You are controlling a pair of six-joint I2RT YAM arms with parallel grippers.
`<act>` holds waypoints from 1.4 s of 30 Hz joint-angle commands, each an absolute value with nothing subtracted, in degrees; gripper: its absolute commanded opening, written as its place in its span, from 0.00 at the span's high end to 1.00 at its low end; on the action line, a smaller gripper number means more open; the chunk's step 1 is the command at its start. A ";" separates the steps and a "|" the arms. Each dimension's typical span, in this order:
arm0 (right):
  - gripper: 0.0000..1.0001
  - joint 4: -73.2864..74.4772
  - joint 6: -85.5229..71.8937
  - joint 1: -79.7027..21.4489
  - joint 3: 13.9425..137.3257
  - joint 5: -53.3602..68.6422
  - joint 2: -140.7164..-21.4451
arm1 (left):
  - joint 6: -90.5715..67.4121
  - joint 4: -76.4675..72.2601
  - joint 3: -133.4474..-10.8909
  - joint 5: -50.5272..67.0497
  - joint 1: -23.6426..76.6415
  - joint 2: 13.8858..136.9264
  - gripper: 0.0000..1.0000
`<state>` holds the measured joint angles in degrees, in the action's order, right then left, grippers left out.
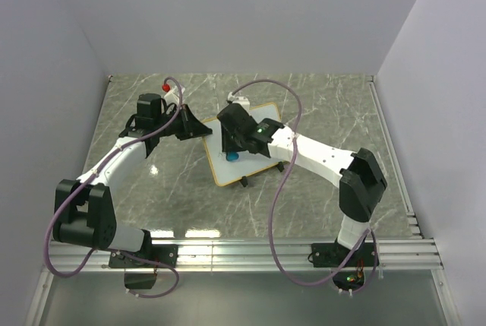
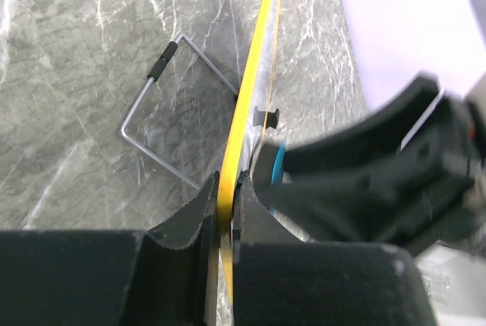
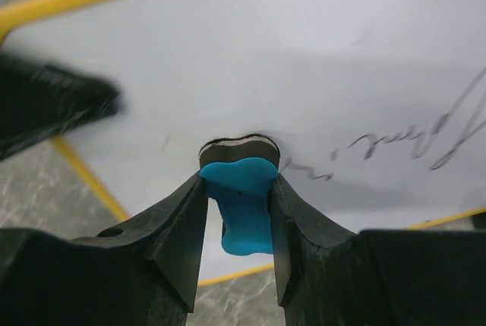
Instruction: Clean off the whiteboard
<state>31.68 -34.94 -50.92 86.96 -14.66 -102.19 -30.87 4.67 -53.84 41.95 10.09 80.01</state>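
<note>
The whiteboard (image 1: 267, 115) lies tilted at the middle of the table, a white board in a thin yellow frame. My left gripper (image 1: 203, 130) is shut on its left frame edge (image 2: 250, 98), the jaws pinching the yellow strip (image 2: 226, 197). My right gripper (image 1: 231, 151) is shut on a small blue eraser (image 3: 241, 204) whose grey felt face presses on the white surface (image 3: 304, 52). Black scribbled writing (image 3: 410, 144) runs to the right of the eraser. Left of the eraser the surface shows only a faint mark.
A bent wire stand (image 2: 163, 125) sticks out under the board onto the grey marble table (image 1: 152, 174). A red-capped piece sits on my left gripper and a white one (image 1: 237, 99) on my right gripper. Metal rails (image 1: 250, 250) line the near edge, and walls close three sides.
</note>
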 commanded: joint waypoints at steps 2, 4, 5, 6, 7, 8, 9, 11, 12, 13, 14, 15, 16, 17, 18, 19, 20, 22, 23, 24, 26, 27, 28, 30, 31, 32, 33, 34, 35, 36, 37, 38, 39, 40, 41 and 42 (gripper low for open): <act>1.00 26.02 -36.38 -54.40 84.11 -8.27 -100.81 | -27.77 5.27 -55.19 42.01 10.99 79.63 1.00; 1.00 24.88 -36.30 -55.63 83.67 -6.16 -100.55 | -27.95 5.01 -55.20 42.19 10.99 79.72 1.00; 1.00 24.61 -36.12 -56.07 83.67 -5.37 -100.72 | -27.86 4.66 -55.20 42.27 10.99 79.98 1.00; 1.00 24.35 -35.95 -56.34 84.02 -3.97 -101.07 | -28.04 4.57 -55.20 42.28 10.99 80.07 1.00; 1.00 24.35 -35.69 -56.95 84.20 -3.17 -101.42 | -28.04 4.57 -55.28 42.54 10.99 80.16 1.00; 1.00 24.26 -35.60 -57.13 84.29 -2.29 -101.69 | -27.95 4.57 -55.37 42.63 10.99 80.33 1.00; 1.00 23.91 -35.51 -57.30 84.11 -1.42 -102.21 | -27.95 4.57 -55.55 42.71 10.99 80.33 1.00; 1.00 23.99 -35.77 -57.48 83.41 -0.62 -102.66 | -27.95 4.75 -55.90 42.89 10.99 80.51 1.00; 1.00 24.08 -36.21 -57.48 83.06 -1.40 -102.74 | -27.78 5.01 -56.25 42.80 10.99 80.42 0.99; 1.00 24.34 -36.38 -57.57 82.27 -1.75 -102.66 | -27.69 5.18 -56.34 42.80 11.07 80.16 1.00; 1.00 24.35 -36.65 -57.22 81.74 -2.54 -102.48 | -27.69 5.36 -56.34 42.80 10.99 80.16 1.00; 1.00 24.08 -37.35 -56.96 81.04 -3.07 -102.22 | -27.60 5.54 -56.42 42.80 10.99 79.98 1.00; 1.00 23.82 -37.79 -56.08 80.17 -3.08 -101.87 | -27.42 5.71 -56.51 42.89 10.99 79.81 1.00; 1.00 22.95 -38.49 -55.55 77.98 -2.90 -101.08 | -27.25 6.15 -56.43 42.72 10.99 79.80 1.00; 1.00 22.24 -39.80 -55.02 76.83 -2.73 -100.64 | -27.07 6.41 -56.51 42.80 10.99 79.72 1.00; 1.00 21.54 -40.51 -54.15 75.51 -2.38 -99.33 | -26.90 6.68 -56.43 42.80 10.99 79.54 1.00; 1.00 20.32 -41.74 -53.01 72.89 -2.29 -98.79 | -26.72 7.11 -56.34 42.72 10.99 79.37 1.00; 1.00 19.34 -42.71 -51.69 70.76 -2.37 -97.30 | -26.37 7.56 -56.34 42.63 10.99 78.93 1.00; 1.00 18.90 -42.98 -50.55 69.27 -2.81 -97.12 | -26.11 7.73 -56.25 42.45 10.99 78.84 1.00; 1.00 18.98 -43.59 -50.02 68.74 -3.33 -96.86 | -25.93 8.08 -56.08 42.36 10.99 78.66 1.00; 1.00 19.77 -43.86 -48.35 68.03 -5.01 -96.86 | -25.84 8.35 -56.07 42.36 10.99 78.57 1.00; 1.00 19.95 -44.29 -47.90 67.85 -5.27 -96.86 | -25.75 8.52 -56.07 42.45 11.07 78.40 1.00; 1.00 20.30 -44.56 -47.20 67.85 -5.80 -96.68 | -25.66 8.53 -55.99 42.45 10.99 78.49 1.00; 1.00 20.56 -44.74 -46.15 68.46 -6.42 -96.85 | -25.58 8.70 -56.07 42.36 10.99 78.57 1.00; 1.00 20.91 -44.48 -46.14 69.95 -6.68 -96.94 | -25.58 8.79 -56.07 42.36 10.99 78.49 1.00; 1.00 21.18 -43.60 -46.14 70.83 -7.03 -97.12 | -25.58 8.79 -56.16 42.36 11.07 78.57 1.00; 1.00 21.27 -43.33 -46.66 71.80 -6.77 -97.55 | -25.58 8.70 -56.25 42.28 10.99 78.57 1.00; 1.00 21.27 -42.90 -47.10 73.81 -6.51 -97.82 | -25.66 8.61 -56.34 42.36 10.99 78.66 1.00; 1.00 21.36 -42.19 -47.72 74.87 -6.42 -98.08 | -25.66 8.61 -56.34 42.28 10.99 78.84 1.00; 1.00 21.53 -41.75 -49.03 76.01 -6.15 -98.52 | -25.66 8.53 -56.34 42.36 10.99 79.01 1.00; 1.00 21.71 -41.23 -49.91 78.11 -6.15 -99.22 | -25.75 8.44 -56.34 42.36 10.99 79.01 1.00; 1.00 21.88 -40.61 -50.62 79.18 -6.15 -99.75 | -25.84 8.44 -56.51 42.45 10.99 79.10 1.00; 1.00 22.06 -39.47 -51.41 80.23 -5.98 -100.10 | -25.84 8.44 -56.43 42.45 10.99 79.01 1.00; 1.00 22.50 -38.85 -52.55 81.98 -5.98 -100.80 | -25.93 8.44 -56.34 42.45 10.99 79.10 1.00; 1.00 22.67 -38.15 -52.99 82.78 -5.98 -101.16 | -25.84 8.44 -56.34 42.45 10.99 79.01 1.00; 1.00 22.94 -37.97 -53.26 83.40 -5.98 -101.51 | -25.84 8.52 -56.16 42.36 10.99 78.93 1.00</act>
<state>27.59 -40.42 -51.51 79.35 -3.20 -99.42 -26.28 5.21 -54.94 43.24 10.33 80.40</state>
